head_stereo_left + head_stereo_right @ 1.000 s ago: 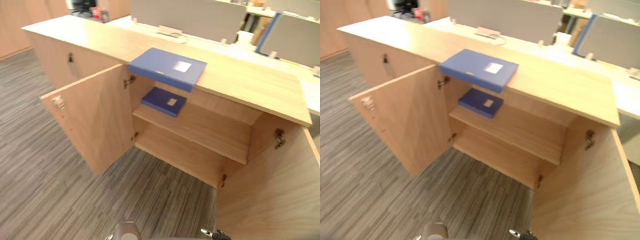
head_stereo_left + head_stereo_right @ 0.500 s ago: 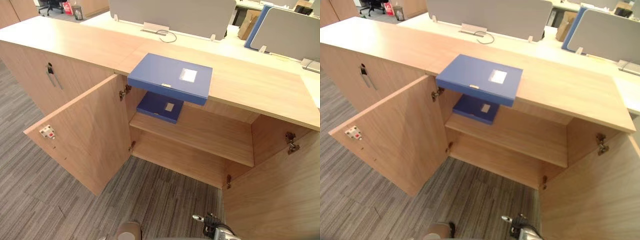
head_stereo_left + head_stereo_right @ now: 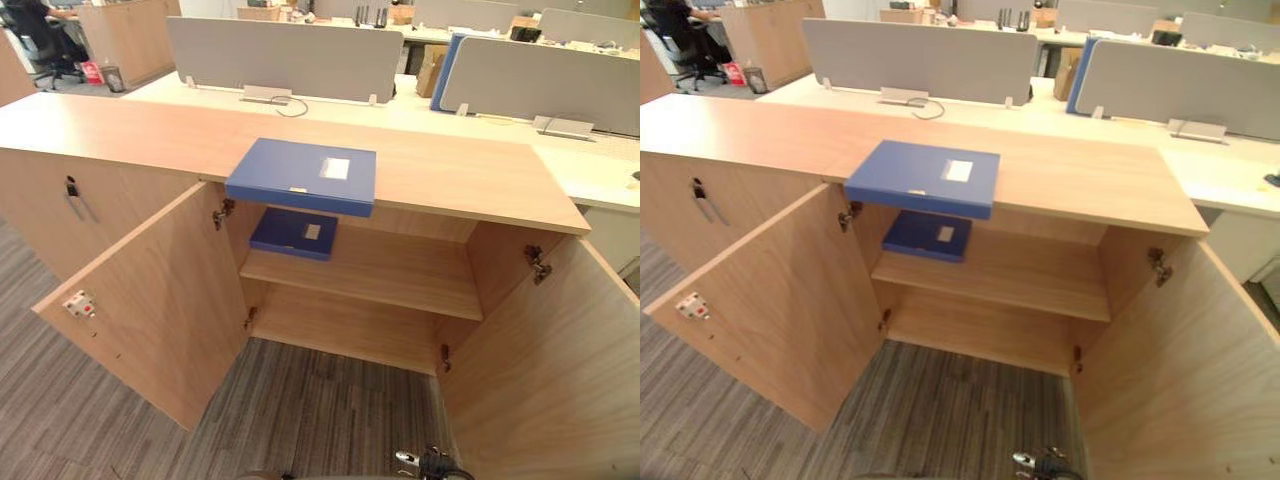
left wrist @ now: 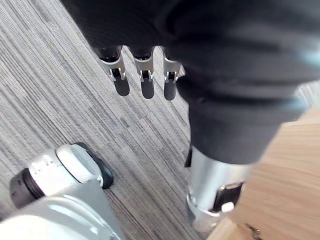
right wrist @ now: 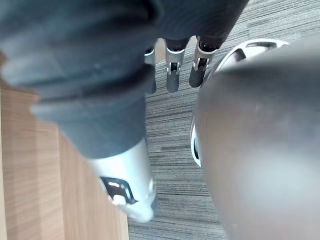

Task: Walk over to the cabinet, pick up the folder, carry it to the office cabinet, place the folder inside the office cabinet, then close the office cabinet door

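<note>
Two blue folders are showing as I am facing the cabinet [image 3: 480, 175]. One folder [image 3: 302, 176] is lying on its top, front edge overhanging the open compartment, and a second folder [image 3: 293, 232] is lying on the upper shelf [image 3: 400, 275] inside. The left door [image 3: 150, 300] and right door [image 3: 545, 370] are standing wide open. My left hand [image 4: 146, 70] and right hand [image 5: 172, 70] are hanging over the carpet [image 4: 60, 75], fingers straight and loose, holding nothing. I am judging the walk nearly over. Picking up, carrying, placing and closing are all waiting to be done.
</note>
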